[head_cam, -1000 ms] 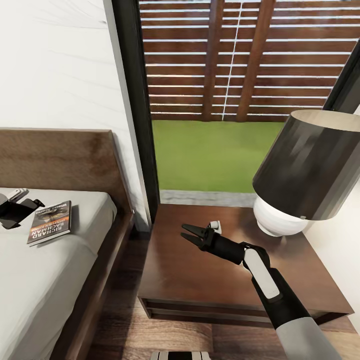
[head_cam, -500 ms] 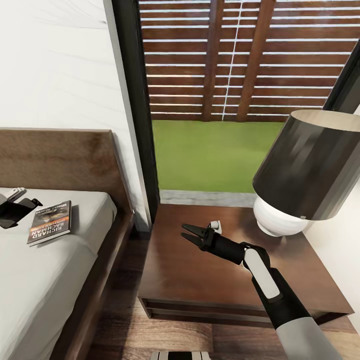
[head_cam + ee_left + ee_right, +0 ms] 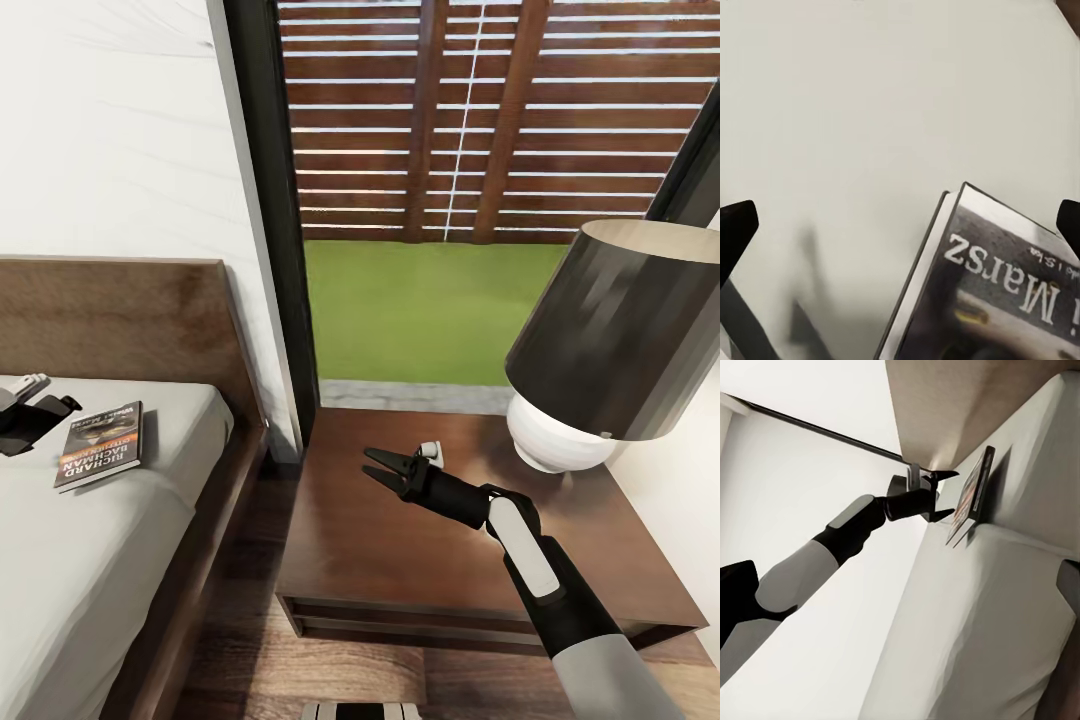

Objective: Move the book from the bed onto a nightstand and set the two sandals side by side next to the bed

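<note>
The open left gripper (image 3: pixel 45 408) hovers beside the hardcover book (image 3: pixel 101 444), which lies at its four o'clock.

1 book (image 3: pixel 100 444) | 1 bed (image 3: pixel 110 560) | 1 nightstand (image 3: pixel 400 560) | 1 lamp (image 3: pixel 610 340) | 2 pincers: L (image 3: pixel 60 405), R (image 3: pixel 378 466)

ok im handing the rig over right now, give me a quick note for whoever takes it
Left gripper: open, empty, hovering over the bed just beside the book, not touching it.
Right gripper: open, empty, held above the nightstand, near the lamp.
Book lies flat on the mattress near the headboard; nothing has been moved yet.
Sandals: not located from here.
Left to do: grasp the book, set it on the nightstand's free front area, then find both sandals and pair them beside the bed.
</note>
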`<state>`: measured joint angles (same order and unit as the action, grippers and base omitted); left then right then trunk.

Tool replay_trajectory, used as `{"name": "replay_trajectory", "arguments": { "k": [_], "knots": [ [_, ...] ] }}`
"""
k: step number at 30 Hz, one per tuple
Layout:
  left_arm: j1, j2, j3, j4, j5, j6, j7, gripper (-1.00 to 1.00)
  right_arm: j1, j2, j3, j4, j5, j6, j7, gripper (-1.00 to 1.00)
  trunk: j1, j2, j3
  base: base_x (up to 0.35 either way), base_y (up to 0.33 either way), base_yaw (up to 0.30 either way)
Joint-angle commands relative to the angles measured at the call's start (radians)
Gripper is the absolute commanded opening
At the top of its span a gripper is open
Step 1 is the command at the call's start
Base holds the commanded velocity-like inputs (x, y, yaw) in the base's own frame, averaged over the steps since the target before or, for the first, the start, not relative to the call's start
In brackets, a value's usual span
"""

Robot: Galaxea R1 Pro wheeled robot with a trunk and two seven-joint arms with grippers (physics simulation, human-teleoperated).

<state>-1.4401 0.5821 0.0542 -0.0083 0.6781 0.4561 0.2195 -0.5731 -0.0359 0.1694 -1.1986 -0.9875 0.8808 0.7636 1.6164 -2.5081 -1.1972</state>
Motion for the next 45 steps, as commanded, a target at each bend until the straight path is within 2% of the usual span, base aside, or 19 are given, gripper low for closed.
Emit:
{"name": "replay_trajectory", "arguments": {
  "k": [1, 4, 10, 14, 31, 39, 45],
  "knots": [
    [0.0, 0.0, 0.006, -0.001, 0.004, 0.002, 0.007, 1.0, -0.001, -0.001, 0.001, 0.0, -0.003, 0.004, 0.0, 1.0, 0.0, 0.0, -0.001, 0.0, 0.0, 0.0],
    [0.0, -0.001, 0.006, -0.001, 0.01, -0.003, 0.007, 1.0, -0.001, -0.001, 0.001, 0.0, -0.003, 0.004, 0.0, 1.0, 0.0, 0.0, -0.001, 0.0, 0.0, 0.0],
    [0.002, -0.002, 0.007, -0.001, 0.096, -0.018, 0.008, 1.0, -0.001, -0.001, 0.001, 0.001, -0.003, 0.004, 0.0, 1.0, 0.0, 0.0, -0.001, 0.0, 0.0, 0.0],
    [0.003, -0.003, 0.007, -0.001, 0.127, -0.021, 0.009, 1.0, -0.001, -0.001, 0.001, 0.001, -0.003, 0.004, 0.0, 1.0, 0.0, 0.0, -0.001, 0.0, 0.0, 0.0],
    [0.019, -0.004, 0.007, -0.001, 0.16, -0.025, 0.009, 1.0, -0.001, -0.007, 0.001, 0.001, -0.005, 0.004, 0.0, 1.0, 0.0, 0.0, -0.001, 0.0, 0.0, 0.0],
    [0.03, -0.005, 0.007, -0.001, 0.202, -0.036, 0.008, 1.0, -0.001, -0.007, 0.001, 0.001, -0.005, 0.004, 0.0, 1.0, 0.0, 0.0, -0.001, 0.0, 0.0, 0.0],
    [0.037, -0.005, 0.007, -0.001, 0.216, -0.039, 0.008, 1.0, -0.001, -0.007, 0.001, 0.001, -0.005, 0.004, 0.0, 1.0, 0.0, 0.0, -0.001, 0.0, 0.0, 0.0]
  ]
}}
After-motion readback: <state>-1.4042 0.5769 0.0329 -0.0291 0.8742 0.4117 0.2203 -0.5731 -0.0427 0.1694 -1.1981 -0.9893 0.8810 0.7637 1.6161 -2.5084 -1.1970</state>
